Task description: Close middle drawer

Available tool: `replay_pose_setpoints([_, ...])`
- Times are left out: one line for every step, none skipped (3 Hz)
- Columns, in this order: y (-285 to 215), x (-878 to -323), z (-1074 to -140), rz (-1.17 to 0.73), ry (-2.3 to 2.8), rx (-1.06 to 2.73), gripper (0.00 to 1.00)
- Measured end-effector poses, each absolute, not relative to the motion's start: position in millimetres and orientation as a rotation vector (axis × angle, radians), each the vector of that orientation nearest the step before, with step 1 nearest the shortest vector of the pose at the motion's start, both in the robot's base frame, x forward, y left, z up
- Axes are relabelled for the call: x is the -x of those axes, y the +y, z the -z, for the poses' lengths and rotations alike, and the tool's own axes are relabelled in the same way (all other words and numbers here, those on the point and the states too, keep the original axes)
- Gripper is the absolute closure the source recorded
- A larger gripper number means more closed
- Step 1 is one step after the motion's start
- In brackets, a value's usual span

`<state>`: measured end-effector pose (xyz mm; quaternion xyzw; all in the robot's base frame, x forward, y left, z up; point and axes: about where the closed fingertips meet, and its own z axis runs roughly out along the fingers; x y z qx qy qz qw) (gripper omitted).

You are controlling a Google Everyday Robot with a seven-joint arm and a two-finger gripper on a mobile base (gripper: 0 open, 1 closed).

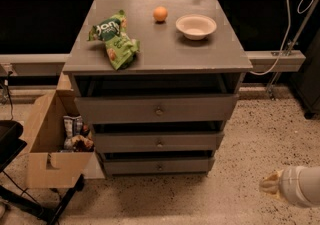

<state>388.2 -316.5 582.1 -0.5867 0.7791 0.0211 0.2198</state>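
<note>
The grey cabinet point(158, 51) has three drawers, each with a small round centre knob. The middle drawer point(159, 142) has the medium-sized front, with a dark gap above it; it looks pulled out a little. The taller top drawer point(157, 109) stands out furthest, and the slim bottom drawer point(159, 165) sits below. My gripper point(268, 185) is low at the right edge of the view, over the floor, well to the right of the drawers and touching none of them. The white forearm point(301, 186) runs off the frame behind it.
On the cabinet top lie a green snack bag point(114, 39), an orange point(160, 14) and a white bowl point(196, 26). An open cardboard box point(50, 144) with packets stands on the floor to the left. A black stand point(10, 144) is at the far left. A white cable point(285, 29) hangs at the right.
</note>
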Motion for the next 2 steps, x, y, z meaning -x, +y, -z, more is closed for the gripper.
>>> replay_pose_setpoints([-334, -423, -638, 0.231, 2.153, 1.638, 1.0])
replay_pose_setpoints([-332, -448, -677, 0.479, 2.119, 1.699, 0.82])
